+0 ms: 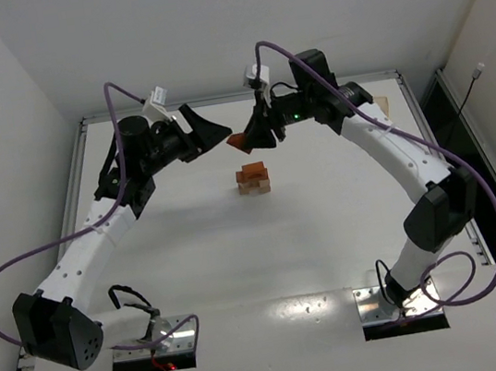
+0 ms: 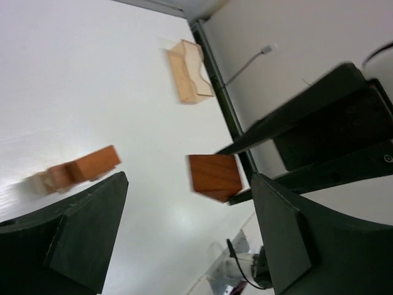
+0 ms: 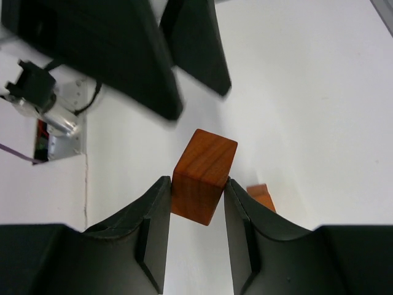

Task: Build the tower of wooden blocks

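Black fingers [image 3: 153, 227] of the right end effector [image 3: 196, 193] pinch a reddish-brown wood block [image 3: 206, 163] by its lower sides and hold it in the air. The left end effector [image 2: 187, 203] is spread wide, with nothing in its grip, facing that block from close by.

The wood block tower [image 1: 253, 179] stands near mid-counter, nearer the arms than both end effectors. It is only a low stack, with tan pieces below and reddish-brown above. I judge the build partway done: the held block has yet to be carried over the stack and set down. No other loose pieces show.

The white counter [image 1: 269, 266] is smooth and faintly glossy, edged by a metal rail [image 1: 326, 83]. A light-tan wooden tray [image 2: 190, 74] sits at the far right corner. Plain white walls close the space, with a cable [image 1: 469, 89] hanging on the right.
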`<state>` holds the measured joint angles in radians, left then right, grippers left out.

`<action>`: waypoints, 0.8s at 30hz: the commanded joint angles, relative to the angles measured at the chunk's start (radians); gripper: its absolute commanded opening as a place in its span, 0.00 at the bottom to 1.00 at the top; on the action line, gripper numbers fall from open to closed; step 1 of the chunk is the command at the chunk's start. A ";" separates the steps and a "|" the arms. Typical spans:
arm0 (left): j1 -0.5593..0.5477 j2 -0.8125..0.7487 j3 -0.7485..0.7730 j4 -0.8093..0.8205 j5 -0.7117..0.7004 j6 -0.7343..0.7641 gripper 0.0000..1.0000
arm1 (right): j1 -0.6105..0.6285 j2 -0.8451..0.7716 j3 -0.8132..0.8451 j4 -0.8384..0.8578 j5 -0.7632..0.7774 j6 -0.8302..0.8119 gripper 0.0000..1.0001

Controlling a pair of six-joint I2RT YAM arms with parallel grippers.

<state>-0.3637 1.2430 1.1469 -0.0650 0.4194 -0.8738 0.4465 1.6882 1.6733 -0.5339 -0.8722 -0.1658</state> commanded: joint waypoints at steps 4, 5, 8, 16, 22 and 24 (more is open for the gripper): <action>0.158 -0.045 -0.027 -0.071 0.108 0.195 0.77 | -0.068 -0.076 -0.008 -0.202 0.009 -0.354 0.00; 0.202 -0.045 -0.027 -0.091 0.154 0.264 0.76 | -0.068 -0.076 0.003 -0.237 0.009 -0.461 0.00; 0.276 0.010 -0.027 -0.119 0.280 0.294 0.76 | -0.080 0.006 0.097 -0.429 -0.037 -0.698 0.00; 0.376 0.124 -0.006 -0.114 0.464 0.323 0.77 | -0.080 0.284 0.408 -0.874 -0.097 -1.144 0.00; 0.376 0.179 0.077 -0.202 0.486 0.407 0.79 | -0.066 0.373 0.450 -0.874 -0.027 -1.153 0.00; 0.376 0.190 0.077 -0.202 0.507 0.407 0.79 | -0.066 0.407 0.470 -0.874 -0.027 -1.144 0.00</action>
<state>0.0082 1.4307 1.1790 -0.2638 0.8616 -0.5156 0.3729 2.0800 2.0747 -1.3251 -0.8646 -1.2388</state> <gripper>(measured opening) 0.785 0.325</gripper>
